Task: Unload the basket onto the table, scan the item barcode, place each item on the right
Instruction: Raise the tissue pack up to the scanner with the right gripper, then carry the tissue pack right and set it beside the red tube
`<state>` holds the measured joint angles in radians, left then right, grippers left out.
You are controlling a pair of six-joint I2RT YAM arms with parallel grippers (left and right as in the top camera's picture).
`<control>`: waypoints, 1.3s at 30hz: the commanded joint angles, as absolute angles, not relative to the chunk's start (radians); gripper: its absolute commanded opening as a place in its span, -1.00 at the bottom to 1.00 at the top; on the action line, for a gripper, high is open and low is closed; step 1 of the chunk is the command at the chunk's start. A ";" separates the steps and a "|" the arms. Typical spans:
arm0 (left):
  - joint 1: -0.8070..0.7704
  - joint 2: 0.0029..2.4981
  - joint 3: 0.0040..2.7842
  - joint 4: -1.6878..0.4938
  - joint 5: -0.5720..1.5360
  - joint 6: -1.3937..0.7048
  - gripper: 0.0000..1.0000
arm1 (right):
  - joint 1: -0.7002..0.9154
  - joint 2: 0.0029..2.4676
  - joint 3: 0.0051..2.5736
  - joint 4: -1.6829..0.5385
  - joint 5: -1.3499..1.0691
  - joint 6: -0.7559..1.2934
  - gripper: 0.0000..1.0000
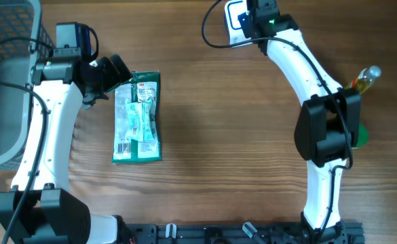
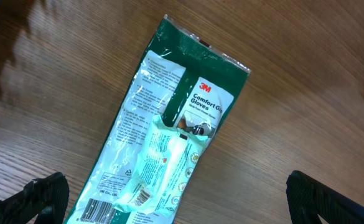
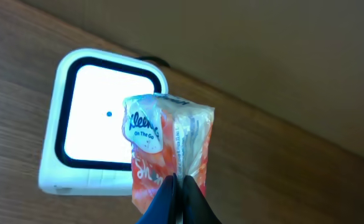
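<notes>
An orange Kleenex tissue pack (image 3: 169, 146) hangs by its seam, my right gripper (image 3: 177, 180) shut on it. It sits right in front of the white barcode scanner (image 3: 98, 127), whose window glows. From overhead the right gripper (image 1: 254, 20) hovers over the scanner (image 1: 232, 15) at the table's far edge, and the pack is hidden beneath it. My left gripper (image 1: 113, 76) stands open high above the table, near the top end of a green 3M gloves packet (image 1: 137, 116) lying flat. Its fingers (image 2: 42, 198) are well above the packet (image 2: 169, 124), not touching it.
A grey basket (image 1: 1, 81) fills the left edge beside the left arm. A bottle with a clear cap (image 1: 366, 78) and something green (image 1: 361, 135) lie to the right of the right arm.
</notes>
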<state>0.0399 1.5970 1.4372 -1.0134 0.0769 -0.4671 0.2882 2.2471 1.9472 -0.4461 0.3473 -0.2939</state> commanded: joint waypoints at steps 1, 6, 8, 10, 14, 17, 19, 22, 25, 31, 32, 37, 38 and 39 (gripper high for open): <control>0.043 1.596 1.440 -1.013 0.078 -0.448 1.00 | 0.289 2.299 1.953 -0.405 0.377 -0.370 -0.91; 0.043 1.596 1.440 -1.013 0.078 -0.448 1.00 | 0.289 2.296 1.953 -0.384 0.333 -0.363 -0.91; 0.043 1.596 1.440 -1.013 0.078 -0.448 1.00 | 0.289 2.252 1.953 -0.418 0.352 -0.348 -0.91; 0.043 1.596 1.440 -1.013 0.078 -0.448 1.00 | 0.289 2.159 1.953 -0.485 0.360 -0.292 -0.91; 0.043 1.596 1.440 -1.013 0.078 -0.448 1.00 | 0.289 1.959 1.953 -0.749 0.355 -0.043 -0.91; 0.043 1.596 1.440 -1.013 0.078 -0.448 1.00 | 0.269 1.866 1.953 -1.082 0.212 0.200 -0.91; 0.043 1.596 1.440 -1.013 0.078 -0.448 1.00 | 0.249 1.868 1.949 -1.222 0.146 0.240 -0.91; 0.043 1.596 1.440 -1.013 0.078 -0.448 1.00 | 0.220 1.872 1.803 -1.289 0.131 0.291 -0.91; 0.043 1.596 1.440 -1.013 0.078 -0.448 1.00 | 0.209 1.873 1.631 -1.190 0.134 0.289 -0.90; 0.043 1.596 1.440 -1.013 0.078 -0.448 1.00 | 0.183 1.874 1.349 -0.947 0.134 0.290 -0.88; 0.043 1.596 1.440 -1.013 0.078 -0.448 1.00 | 0.178 1.874 1.320 -0.916 0.134 0.290 -0.88; 0.043 1.596 1.440 -1.013 0.078 -0.448 1.00 | 0.152 1.874 1.287 -0.889 0.134 0.287 -0.58; 0.043 1.596 1.440 -1.013 0.078 -0.448 1.00 | 0.152 1.874 1.290 -0.871 0.123 0.261 -0.55; 0.043 1.596 1.440 -1.013 0.078 -0.448 1.00 | 0.152 1.873 1.314 -0.882 0.049 0.226 -0.43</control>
